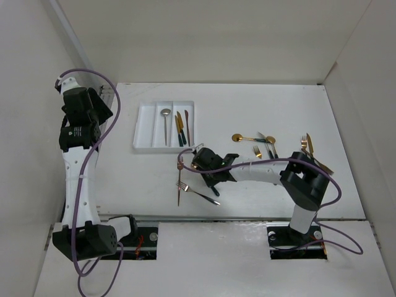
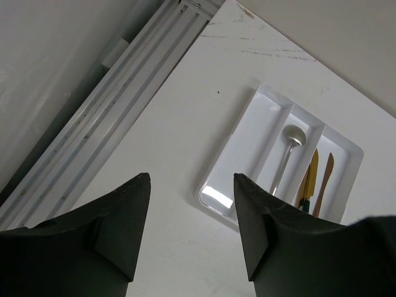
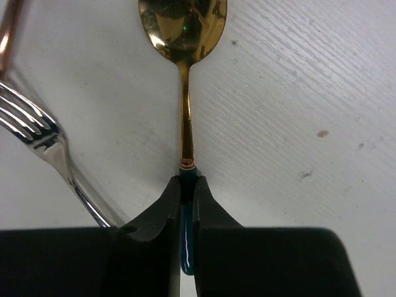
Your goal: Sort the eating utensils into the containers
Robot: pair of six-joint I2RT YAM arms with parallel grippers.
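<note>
My right gripper [image 3: 188, 183] is shut on the dark green handle of a gold spoon [image 3: 184, 25], just above the table; the bowl points away from the jaws. In the top view this gripper [image 1: 204, 164] is at the table's middle, below the white three-compartment tray [image 1: 143, 127]. The tray holds a silver spoon [image 1: 166, 124] in its middle compartment and knives [image 1: 181, 129] in its right one. My left gripper [image 2: 190, 180] is open and empty, raised at the far left [image 1: 86, 110], with the tray [image 2: 244, 154] below and ahead of it.
A silver fork [image 3: 37, 133] and a copper-coloured utensil [image 3: 7, 31] lie just left of the held spoon; both show in the top view, the fork [image 1: 198, 192] and the copper one [image 1: 179, 185]. More gold utensils [image 1: 266, 143] lie at the right.
</note>
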